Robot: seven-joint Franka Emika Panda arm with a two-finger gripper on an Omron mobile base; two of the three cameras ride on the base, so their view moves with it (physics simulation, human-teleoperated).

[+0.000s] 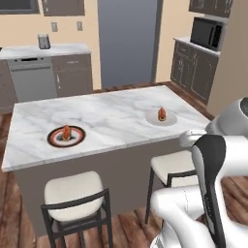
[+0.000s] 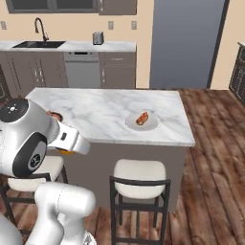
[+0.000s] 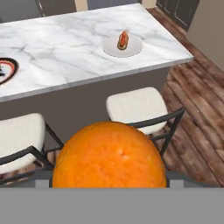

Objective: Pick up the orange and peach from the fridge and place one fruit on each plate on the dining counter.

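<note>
The jaws are closed on the orange point(image 3: 109, 155), held above the stools short of the dining counter point(image 1: 111, 118). Both plates, the white plate point(image 3: 122, 46) and the dark-rimmed plate point(image 1: 66, 136), seemingly already carry something small, so carry the orange high over the counter edge and lower it gently onto one of them.

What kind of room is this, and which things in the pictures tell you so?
A home kitchen, rendered. A marble-topped dining counter with stools stands in the middle, a microwave sits on a side counter, and a sink with faucet and a dishwasher line the back wall.
</note>
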